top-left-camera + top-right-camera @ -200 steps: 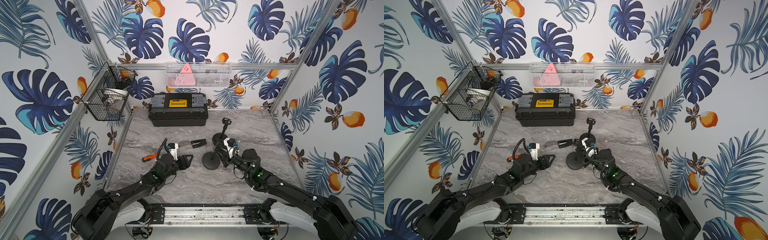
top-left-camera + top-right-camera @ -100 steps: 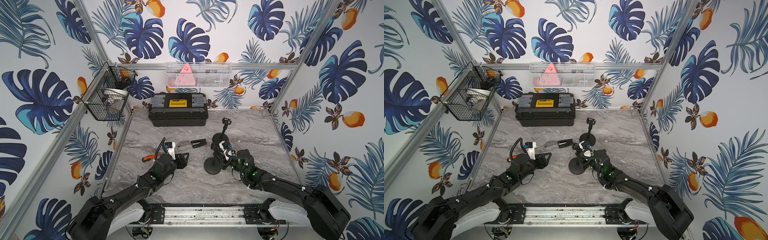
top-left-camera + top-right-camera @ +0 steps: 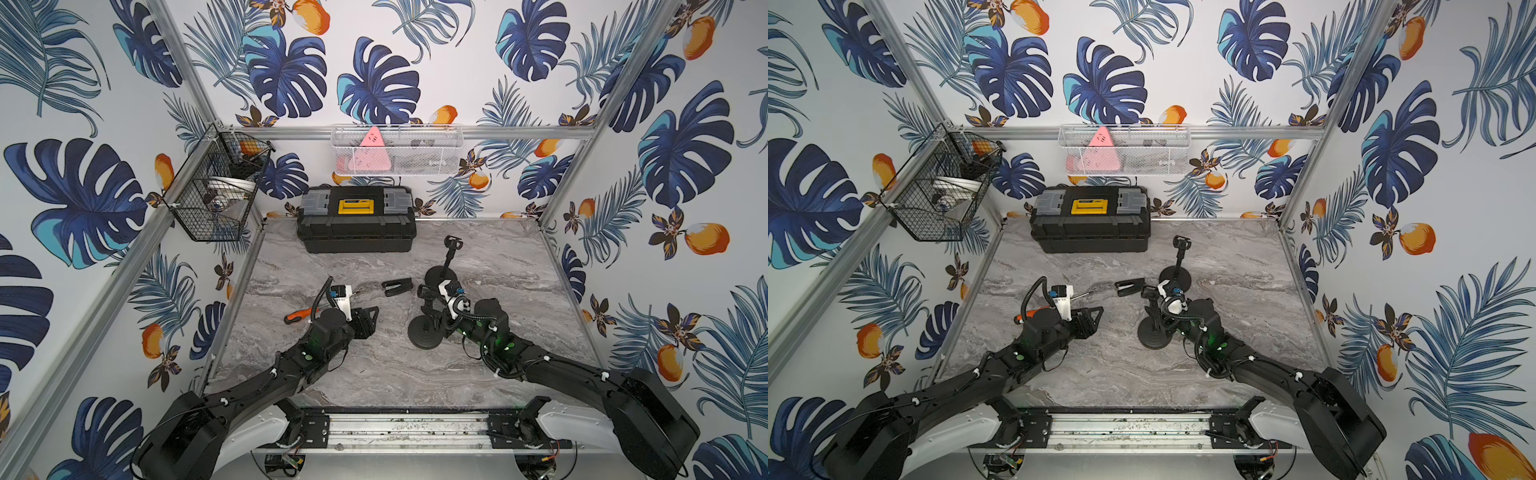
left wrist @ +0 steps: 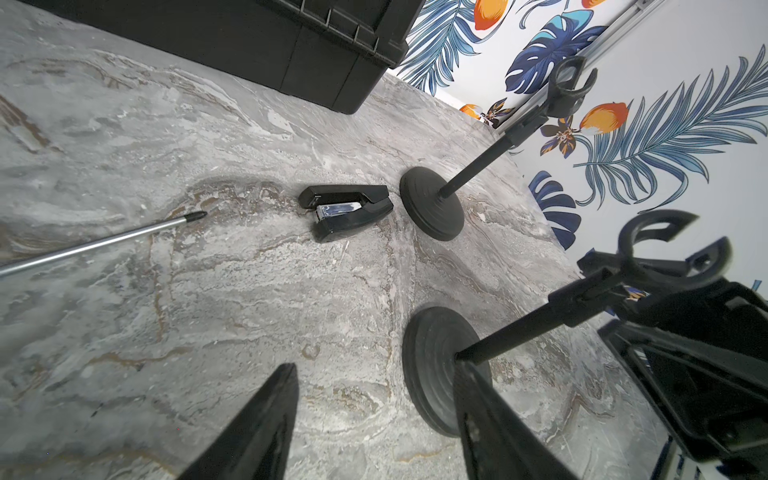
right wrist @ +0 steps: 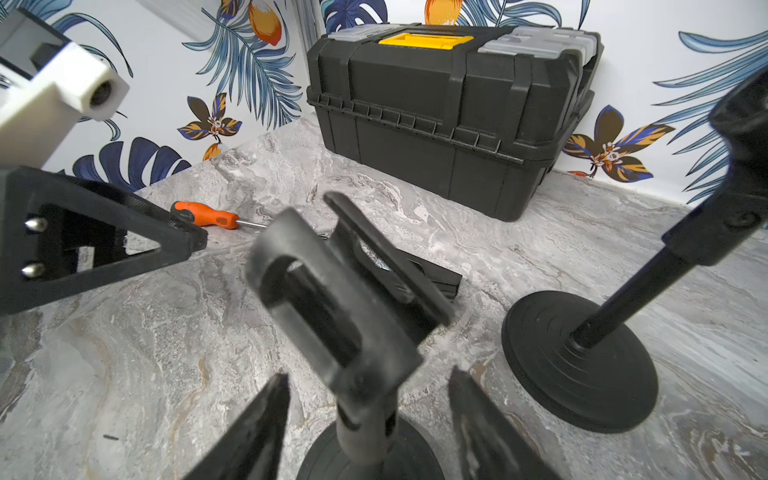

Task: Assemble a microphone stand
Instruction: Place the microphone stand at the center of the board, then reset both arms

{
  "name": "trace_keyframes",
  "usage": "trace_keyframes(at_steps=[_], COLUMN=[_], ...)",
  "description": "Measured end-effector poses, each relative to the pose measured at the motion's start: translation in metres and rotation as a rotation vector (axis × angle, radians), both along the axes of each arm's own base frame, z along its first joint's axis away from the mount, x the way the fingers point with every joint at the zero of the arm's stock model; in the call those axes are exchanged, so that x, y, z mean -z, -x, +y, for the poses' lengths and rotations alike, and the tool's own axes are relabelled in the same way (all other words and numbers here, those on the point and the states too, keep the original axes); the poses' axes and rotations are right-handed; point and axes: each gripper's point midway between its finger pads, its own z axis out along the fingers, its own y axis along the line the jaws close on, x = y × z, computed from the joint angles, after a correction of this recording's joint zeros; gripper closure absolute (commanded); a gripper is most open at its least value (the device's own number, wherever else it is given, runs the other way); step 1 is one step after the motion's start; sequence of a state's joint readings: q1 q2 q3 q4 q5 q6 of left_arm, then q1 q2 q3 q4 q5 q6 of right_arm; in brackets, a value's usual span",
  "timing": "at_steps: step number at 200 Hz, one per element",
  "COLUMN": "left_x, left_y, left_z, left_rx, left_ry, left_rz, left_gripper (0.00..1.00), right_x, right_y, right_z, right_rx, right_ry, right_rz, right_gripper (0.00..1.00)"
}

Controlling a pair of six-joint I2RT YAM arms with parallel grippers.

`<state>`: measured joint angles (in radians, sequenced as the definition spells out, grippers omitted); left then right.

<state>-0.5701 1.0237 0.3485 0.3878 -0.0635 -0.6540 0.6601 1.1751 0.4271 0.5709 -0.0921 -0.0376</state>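
Two black microphone stands stand upright on the marble table. In both top views the near stand [image 3: 425, 332] [image 3: 1154, 334] is right of centre, and its clip [image 5: 332, 299] fills the right wrist view. My right gripper [image 3: 434, 309] [image 5: 369, 374] is open, with one finger on each side of the near stand's pole and a gap on both sides. The far stand [image 3: 442, 274] [image 5: 582, 357] is behind it, free. My left gripper [image 3: 368, 320] [image 4: 374, 365] is open and empty, to the left of the near stand's base [image 4: 432, 353].
A black stapler [image 3: 397, 286] [image 4: 345, 210] lies between the arms. An orange-handled screwdriver [image 3: 297, 316] [image 5: 203, 216] lies by the left arm. A black toolbox [image 3: 356, 224] sits against the back wall, with wire baskets [image 3: 216, 195] hung on the walls above.
My right gripper has opened and let go of the near stand's pole. The stand stays upright on its base. My left gripper has opened slightly wider and barely moved.
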Motion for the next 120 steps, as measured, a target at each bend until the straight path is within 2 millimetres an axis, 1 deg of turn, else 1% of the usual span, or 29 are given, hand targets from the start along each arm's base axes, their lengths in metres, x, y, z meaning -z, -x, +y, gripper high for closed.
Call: trace_keyframes(at_steps=[6,11,25,35,44,58,67,74,96,109,120], left_x=[-0.001,-0.002,-0.004,-0.006,-0.008,-0.014,-0.017,-0.021,-0.037,-0.045,-0.051], left_y=[0.0,0.0,-0.001,-0.001,-0.002,-0.002,-0.001,-0.001,-0.002,-0.006,-0.01], left_z=[0.001,0.001,0.003,0.006,0.009,0.015,0.019,0.024,0.039,0.047,0.056], left_rx=[-0.002,-0.004,-0.01,-0.017,-0.025,-0.038,-0.048,-0.06,-0.111,-0.145,-0.178], left_ry=[-0.003,-0.006,-0.021,-0.037,-0.05,-0.087,-0.113,-0.137,-0.22,-0.283,-0.344], left_rz=[-0.006,-0.011,-0.025,-0.038,-0.054,-0.093,-0.117,-0.138,-0.207,-0.237,-0.254], left_gripper=[0.3,0.28,0.23,0.19,0.18,0.17,0.16,0.16,0.13,0.12,0.11], right_x=[-0.004,-0.007,-0.017,-0.022,-0.022,-0.017,-0.016,-0.019,-0.033,-0.041,-0.044], right_y=[0.001,0.002,0.007,0.011,0.018,0.028,0.031,0.032,0.02,0.005,-0.01], right_z=[-0.001,-0.001,-0.006,-0.013,-0.022,-0.042,-0.054,-0.063,-0.095,-0.117,-0.137], right_rx=[0.0,0.001,0.005,0.024,0.05,0.112,0.154,0.189,0.326,0.423,0.505], right_ry=[-0.006,-0.012,-0.03,-0.052,-0.073,-0.097,-0.109,-0.122,-0.152,-0.163,-0.164], right_rz=[-0.006,-0.011,-0.019,-0.023,-0.021,-0.01,-0.004,-0.005,-0.017,-0.013,-0.001], right_gripper=[0.17,0.15,0.13,0.11,0.1,0.07,0.07,0.07,0.07,0.07,0.07])
